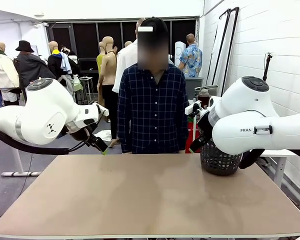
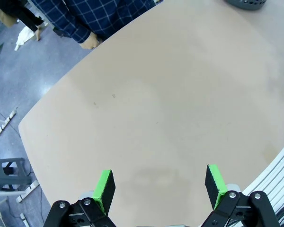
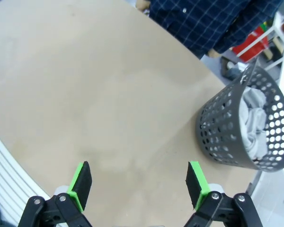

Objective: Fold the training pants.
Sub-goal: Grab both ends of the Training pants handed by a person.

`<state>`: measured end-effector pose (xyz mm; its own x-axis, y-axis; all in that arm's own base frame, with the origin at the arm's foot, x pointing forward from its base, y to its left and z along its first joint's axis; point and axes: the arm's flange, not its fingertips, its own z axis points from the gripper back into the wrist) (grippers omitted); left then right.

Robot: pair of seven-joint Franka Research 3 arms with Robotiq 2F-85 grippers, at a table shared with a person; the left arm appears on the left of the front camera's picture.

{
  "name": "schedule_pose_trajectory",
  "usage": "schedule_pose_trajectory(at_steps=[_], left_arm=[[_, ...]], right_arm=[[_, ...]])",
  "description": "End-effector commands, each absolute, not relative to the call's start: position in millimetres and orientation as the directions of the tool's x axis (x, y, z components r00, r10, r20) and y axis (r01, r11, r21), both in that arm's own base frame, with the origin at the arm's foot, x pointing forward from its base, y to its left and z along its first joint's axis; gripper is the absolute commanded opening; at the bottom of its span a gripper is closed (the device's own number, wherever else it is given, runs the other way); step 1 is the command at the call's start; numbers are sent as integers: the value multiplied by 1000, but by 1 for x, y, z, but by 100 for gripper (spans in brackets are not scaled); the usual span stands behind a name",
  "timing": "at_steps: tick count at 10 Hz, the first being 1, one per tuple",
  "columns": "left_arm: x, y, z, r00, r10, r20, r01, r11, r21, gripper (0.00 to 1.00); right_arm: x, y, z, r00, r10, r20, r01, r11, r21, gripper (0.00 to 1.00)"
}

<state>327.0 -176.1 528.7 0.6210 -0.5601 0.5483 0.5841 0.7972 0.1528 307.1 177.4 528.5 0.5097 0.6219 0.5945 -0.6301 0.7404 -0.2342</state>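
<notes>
Left gripper [image 2: 159, 187]: fingers spread wide, holding nothing. The green pads [image 2: 104, 188] hover off the bare tan table [image 2: 170, 94], which runs below and ahead of them. Past the fingertips, up and to the left in the left wrist view, the person's hand [image 2: 90, 42] hangs at the far table edge with a dark blue checked sleeve above it. It is well apart from both fingers.

Right gripper [image 3: 138, 182]: jaws also wide apart and empty, with the pads clear of the tabletop. The black mesh basket [image 3: 217, 132] stands on the table ahead of the fingers, off to the side of the right-hand finger in the right wrist view, apart from both pads.

Training pants [image 3: 253, 124]: inside that basket. They are light grey fabric, bunched up, visible over the rim and through the holes. No finger touches the pants or the basket.

Front view: the basket is at the table's far right corner, partly behind the right arm. The person [image 1: 152, 107] stands mid far side, between the two arms.
</notes>
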Motion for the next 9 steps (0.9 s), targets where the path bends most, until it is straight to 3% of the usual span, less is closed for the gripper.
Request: schedule_pose_trajectory(at_steps=[1,6,9], left_arm=[[320,-182,537,632,-548,547,572,807,148,100],[316,-179,541,624,-513,589,530,832,164,100],[319,-180,541,610,-565,556,586,794,163,100]], right_arm=[[293,176,526,515,620,592,-605,752,-261,100],[293,180,536,508,611,607,-587,761,-276,100],[295,178,545,477,624,619,-616,740,-270,100]])
